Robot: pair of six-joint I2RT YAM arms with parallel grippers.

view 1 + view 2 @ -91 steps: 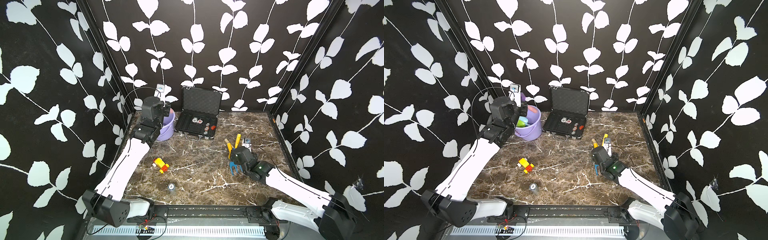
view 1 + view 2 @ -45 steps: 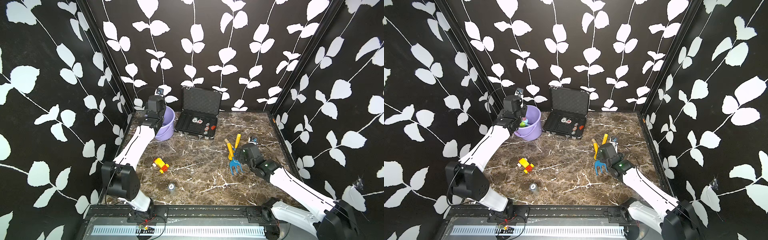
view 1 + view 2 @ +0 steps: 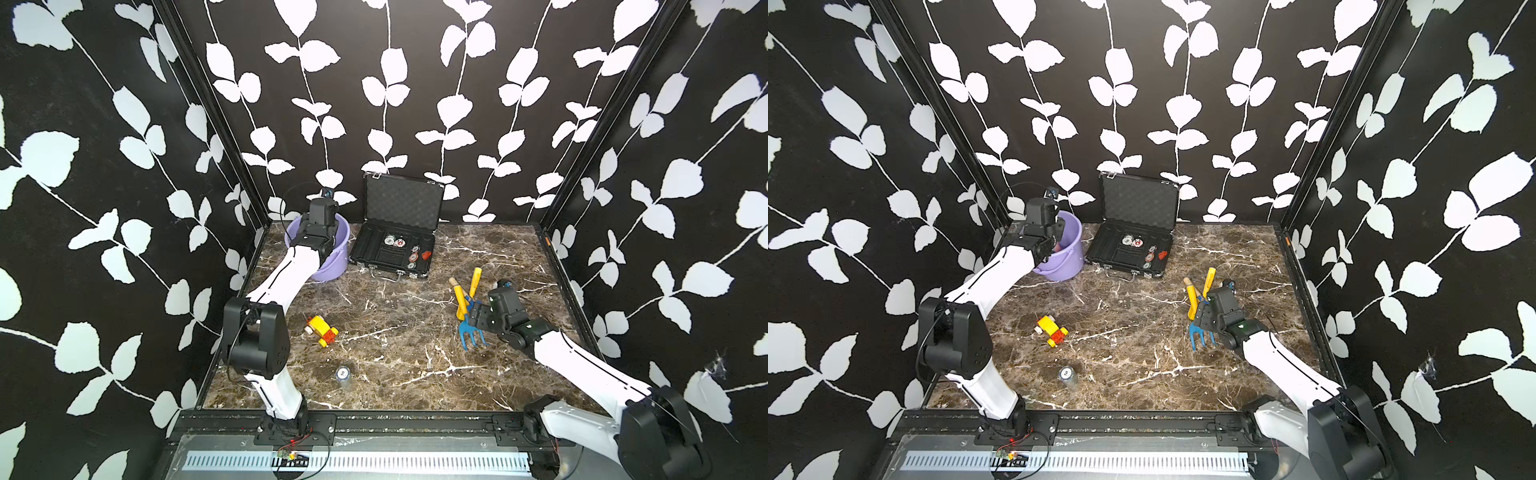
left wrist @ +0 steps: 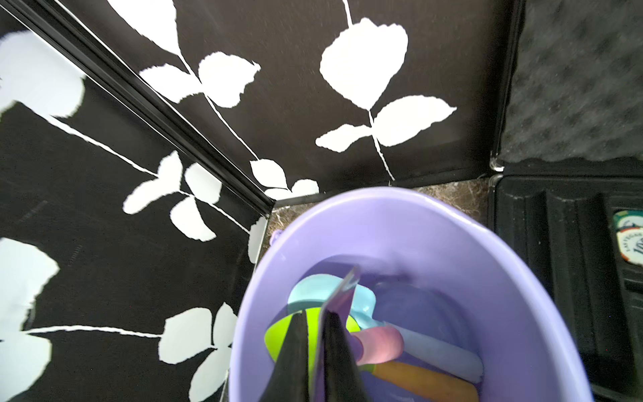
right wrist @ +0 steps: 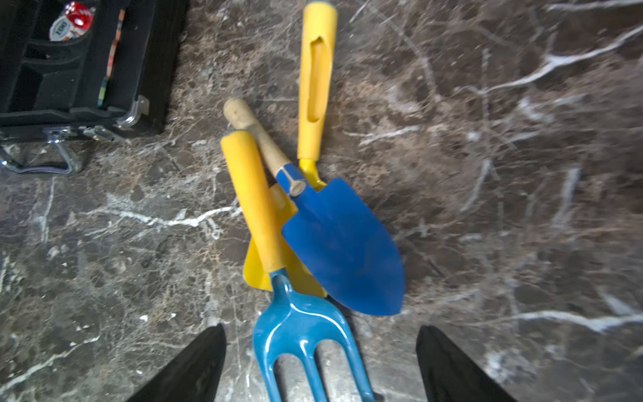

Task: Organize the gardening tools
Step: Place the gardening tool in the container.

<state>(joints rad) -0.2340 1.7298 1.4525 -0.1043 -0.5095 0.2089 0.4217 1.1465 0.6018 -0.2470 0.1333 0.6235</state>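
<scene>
My left gripper [image 4: 315, 318] reaches down into the purple bucket [image 4: 417, 209], shut on the thin blade of a purple tool [image 4: 342, 296]. Below it in the bucket lie a light-blue scoop [image 4: 309, 289], a green scoop [image 4: 278, 334] and pink, pale and orange handles. In both top views the bucket [image 3: 332, 266] [image 3: 1067, 257] stands in the back left corner. On the right of the table a blue three-pronged rake [image 5: 299, 323] [image 3: 471, 334], a blue trowel [image 5: 344, 250] and a yellow trowel [image 5: 315, 80] lie overlapping. My right gripper [image 5: 320, 351] [image 3: 478, 318] is open, a finger either side of the rake's prongs.
An open black case [image 3: 395, 249] with round discs stands at the back next to the bucket. A yellow-and-red toy vehicle [image 3: 322, 330] and a small round jar [image 3: 341, 374] sit front left. Patterned walls close in three sides.
My left arm has folded down and its gripper has dropped from above the bucket into it. My right gripper has dropped slightly lower over the tools.
</scene>
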